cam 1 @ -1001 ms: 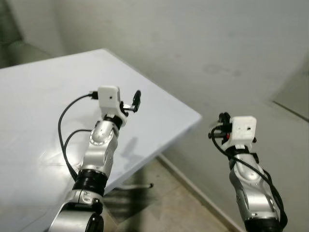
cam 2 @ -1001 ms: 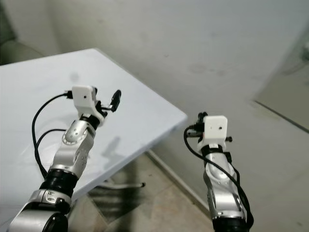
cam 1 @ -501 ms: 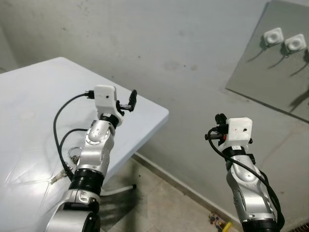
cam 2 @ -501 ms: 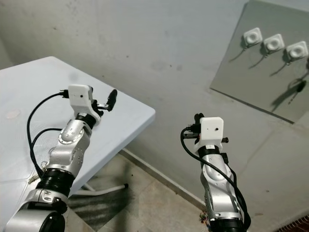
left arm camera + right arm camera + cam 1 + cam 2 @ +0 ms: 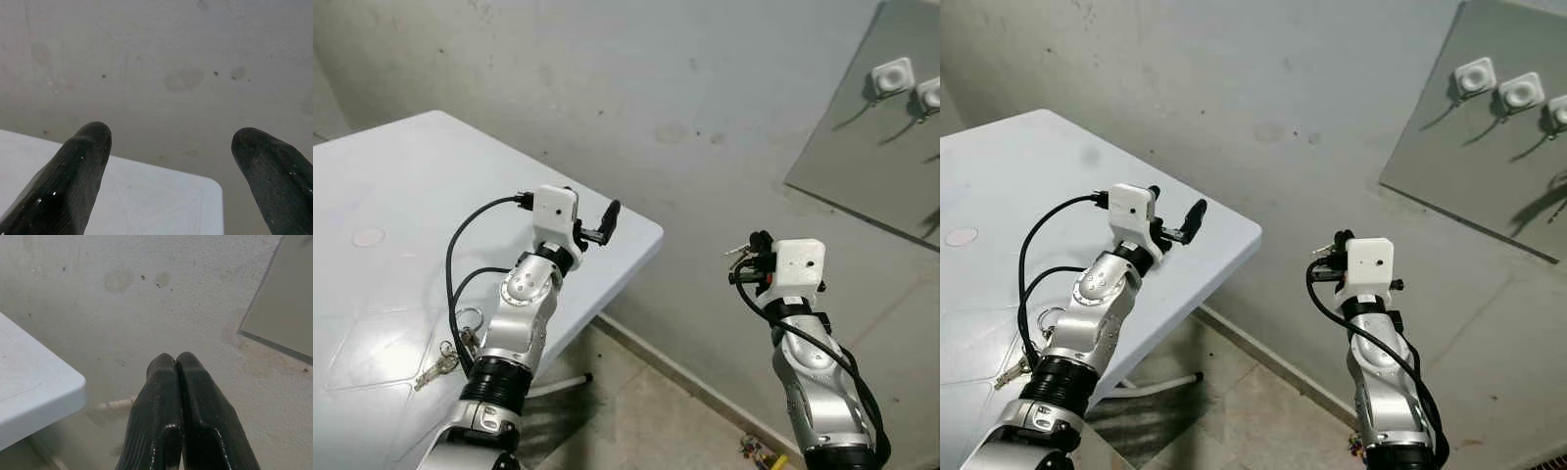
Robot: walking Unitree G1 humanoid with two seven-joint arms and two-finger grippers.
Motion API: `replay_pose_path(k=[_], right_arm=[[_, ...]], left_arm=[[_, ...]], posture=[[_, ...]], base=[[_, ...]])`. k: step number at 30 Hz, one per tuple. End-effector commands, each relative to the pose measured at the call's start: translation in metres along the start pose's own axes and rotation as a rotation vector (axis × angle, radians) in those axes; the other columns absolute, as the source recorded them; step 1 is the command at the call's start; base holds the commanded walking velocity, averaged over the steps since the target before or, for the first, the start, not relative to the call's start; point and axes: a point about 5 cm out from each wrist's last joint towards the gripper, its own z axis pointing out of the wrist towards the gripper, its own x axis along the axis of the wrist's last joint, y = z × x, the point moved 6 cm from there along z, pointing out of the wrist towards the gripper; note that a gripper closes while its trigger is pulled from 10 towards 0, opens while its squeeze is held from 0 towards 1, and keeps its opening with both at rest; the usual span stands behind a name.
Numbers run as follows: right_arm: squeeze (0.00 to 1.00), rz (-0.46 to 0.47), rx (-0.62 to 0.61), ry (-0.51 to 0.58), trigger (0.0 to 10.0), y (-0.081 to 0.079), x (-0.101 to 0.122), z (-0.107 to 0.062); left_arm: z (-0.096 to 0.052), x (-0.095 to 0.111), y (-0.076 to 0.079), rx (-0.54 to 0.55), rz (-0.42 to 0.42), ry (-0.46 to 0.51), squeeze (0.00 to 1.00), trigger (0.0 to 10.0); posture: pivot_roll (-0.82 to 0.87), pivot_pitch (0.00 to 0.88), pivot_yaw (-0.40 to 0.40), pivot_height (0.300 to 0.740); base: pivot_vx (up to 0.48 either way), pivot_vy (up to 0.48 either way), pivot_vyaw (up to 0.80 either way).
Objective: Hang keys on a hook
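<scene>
My right gripper [image 5: 751,257] is raised in front of the wall, shut on a small silvery key [image 5: 736,252] that sticks out sideways from its fingers [image 5: 178,396]. In the right wrist view the key [image 5: 115,404] is a pale blur. White hooks [image 5: 1476,73] [image 5: 1520,90] sit on a grey board [image 5: 1469,176] on the wall, up and to the right of that gripper and well apart from it. My left gripper [image 5: 599,225] is open above the table's corner, its fingers [image 5: 83,161] wide apart with nothing between them.
A white table [image 5: 401,215] fills the left side, its rounded corner [image 5: 651,235] close to the wall. Another bunch of keys [image 5: 438,360] with a ring [image 5: 468,318] lies on the table beside my left arm. Tiled floor [image 5: 656,411] lies between the table and the wall.
The camera has swung right, from the table toward the wall, bringing the hook board into sight. Both arms keep about the same raised pose. The keys on the table have come into sight.
</scene>
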Motion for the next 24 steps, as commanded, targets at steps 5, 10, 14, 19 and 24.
replay_pose_path(k=[5,10,14,19,24], right_arm=[[0.0,0.005,-0.039,0.018,10.0,0.0098,0.0054,-0.0027],[0.0,0.01,-0.044,0.016,10.0,0.0087,0.0048,-0.004],[0.0,0.012,-0.048,0.014,10.0,0.0084,0.0046,-0.0045],[0.0,0.013,-0.05,0.012,10.0,0.0088,0.0042,-0.0049],[0.0,0.015,-0.052,0.012,10.0,0.0087,0.0045,-0.0045]], left_arm=[[-0.0003,0.0042,0.0022,-0.015,0.004,0.008,0.0,10.0],[-0.0008,0.0068,-0.0011,-0.011,0.0,0.013,0.0,10.0],[-0.001,0.005,-0.002,-0.007,-0.017,-0.001,0.0,10.0],[-0.0011,0.005,-0.002,-0.006,-0.026,-0.001,0.0,10.0],[-0.0007,0.0056,-0.0055,0.019,-0.021,-0.002,0.0,10.0]], posture=[[-0.1,0.0,-0.05,0.74],[-0.11,0.0,-0.045,0.74],[-0.11,0.0,-0.043,0.74],[-0.11,0.0,-0.043,0.74],[-0.11,0.0,-0.043,0.74]], base=[[0.0,0.0,-0.74],[0.0,0.0,-0.74],[0.0,0.082,-0.74],[0.0,0.414,-0.74],[0.0,0.0,-0.74]])
